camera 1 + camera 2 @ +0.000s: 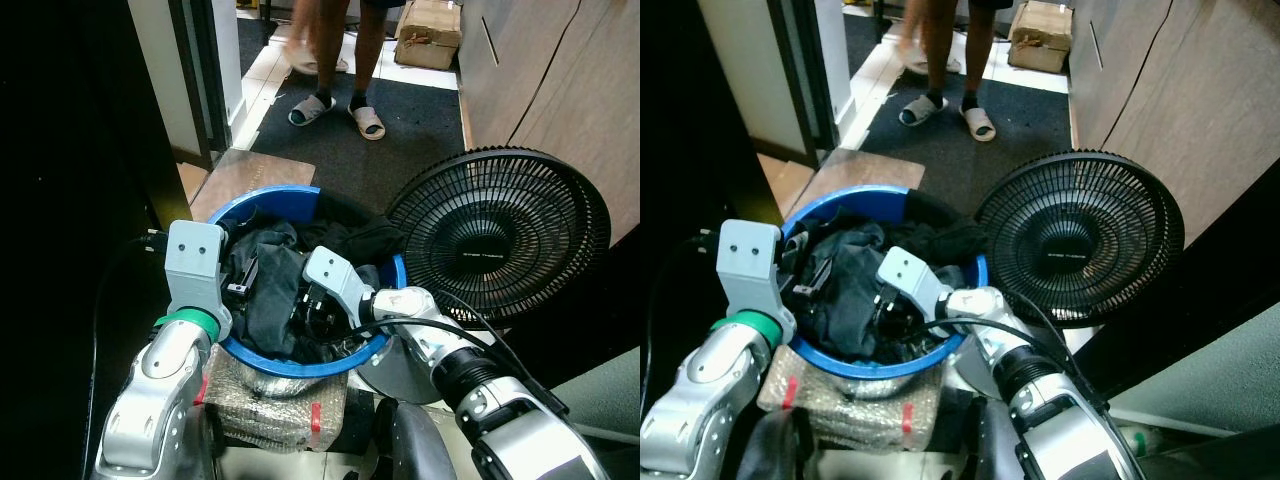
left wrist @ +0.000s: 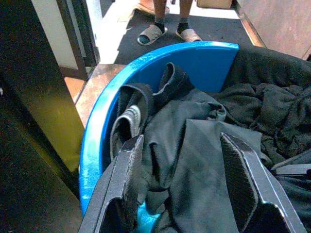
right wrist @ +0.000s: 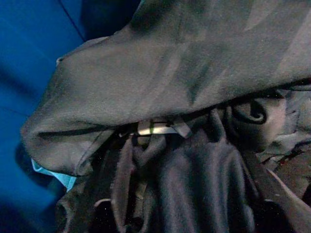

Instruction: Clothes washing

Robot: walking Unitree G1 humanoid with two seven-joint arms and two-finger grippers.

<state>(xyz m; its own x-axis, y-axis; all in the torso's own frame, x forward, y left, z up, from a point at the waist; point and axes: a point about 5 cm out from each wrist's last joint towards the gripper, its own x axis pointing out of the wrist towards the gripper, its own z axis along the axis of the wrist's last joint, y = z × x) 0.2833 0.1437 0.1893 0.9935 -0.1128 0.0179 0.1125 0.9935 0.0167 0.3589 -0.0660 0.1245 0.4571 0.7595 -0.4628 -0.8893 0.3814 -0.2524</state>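
While the robot leans over it, a round blue laundry basket (image 1: 300, 365) sits low in front of its chest, heaped with dark clothes (image 1: 270, 290), mostly black and charcoal garments crumpled together and rising to the rim. Just to the robot's right of the basket stands a black pedestal fan (image 1: 500, 235), its round grille tilted back and facing the camera, its edge near the basket's rim. Behind both lies a dark floor mat (image 1: 370, 140), and a wooden cabinet front (image 1: 545, 70) runs along the right side. On the mat, well apart from the basket, a person's legs (image 1: 340, 60) stand in grey slippers, with a cardboard box (image 1: 428, 35) on the floor beyond them.

Under the basket's near side sits a bundle in clear bubble wrap (image 1: 275, 405) bound with red tape.

Both silver arms reach into the basket. The left gripper (image 2: 187, 179) hangs over the pile near the basket's left wall, its 2 black fingers (image 2: 127, 174) spread wide apart with grey cloth lying between them, not pinched. The right gripper (image 1: 318, 312) is pushed down into the clothes at the near right of the heap; from its wrist camera I see folds of dark fabric and a pale label strip (image 3: 155, 128), and I cannot tell how its fingers stand.
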